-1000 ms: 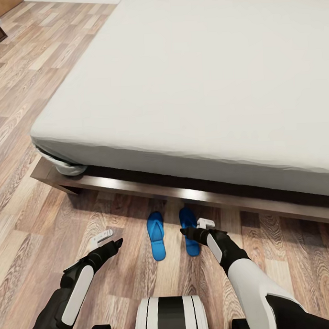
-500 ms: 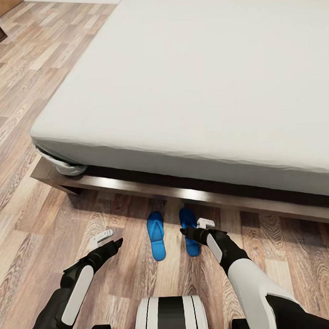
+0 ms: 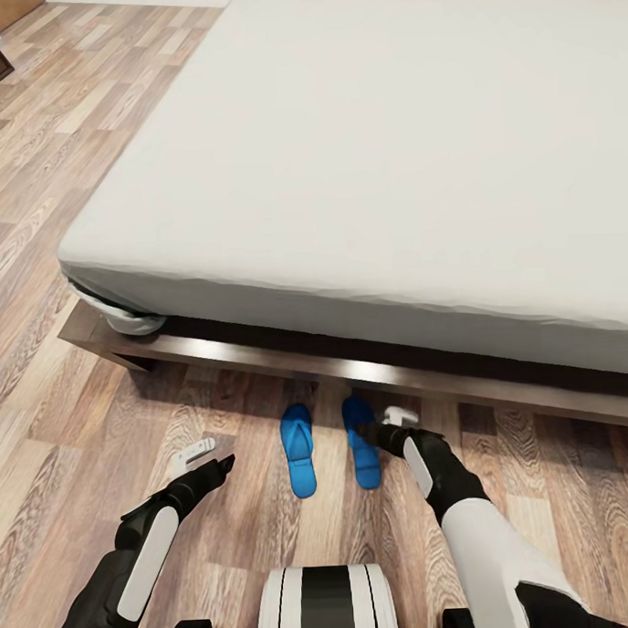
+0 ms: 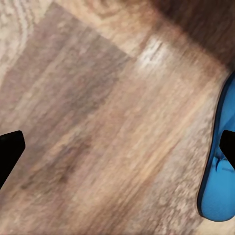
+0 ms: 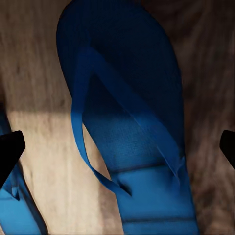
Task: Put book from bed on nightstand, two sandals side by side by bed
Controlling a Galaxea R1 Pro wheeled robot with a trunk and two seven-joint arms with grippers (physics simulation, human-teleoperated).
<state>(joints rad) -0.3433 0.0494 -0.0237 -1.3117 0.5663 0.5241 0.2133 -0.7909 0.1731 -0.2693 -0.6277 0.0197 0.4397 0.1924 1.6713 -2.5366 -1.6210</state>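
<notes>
Beside the bed (image 3: 362, 166), on the wood floor (image 3: 38, 271) just off its frame, two blue sandals (image 3: 299, 449) lie side by side. Right gripper (image 3: 381, 430) hangs over the right-hand sandal (image 5: 132, 127), fingers apart. Left gripper (image 3: 209, 456), also open, hovers over bare floor further along the frame, near the other sandal (image 4: 220, 166).

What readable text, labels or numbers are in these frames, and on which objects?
None. The two sandals are plain blue with no lettering, in the right wrist view too. The bed, the wood floor and both arms carry no markings.
</notes>
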